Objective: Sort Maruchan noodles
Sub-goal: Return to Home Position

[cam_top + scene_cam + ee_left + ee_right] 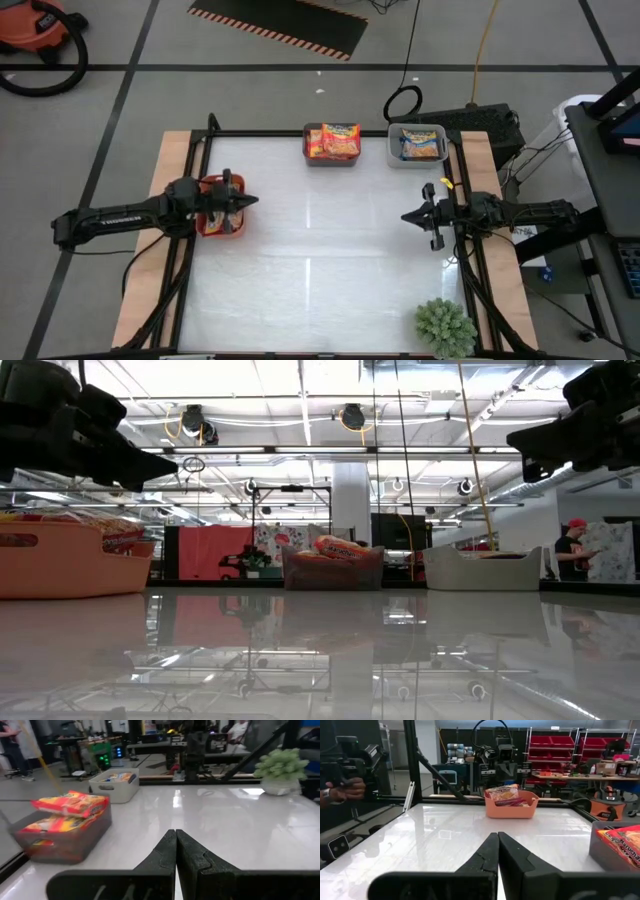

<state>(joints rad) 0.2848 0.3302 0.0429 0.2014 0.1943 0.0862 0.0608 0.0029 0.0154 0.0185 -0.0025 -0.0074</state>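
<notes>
Not much here can actually be read. White lettering runs along the left arm [115,213], at nine o'clock of the bench [320,250], but it is too small to make out. The noodle packets [340,141] in the twelve o'clock bin [308,146] carry print that is just as illegible.

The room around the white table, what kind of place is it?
Probably a robotics lab or workshop: red metal storage racks along the far wall, an orange shop vacuum, and exposed ceiling pipes.
</notes>
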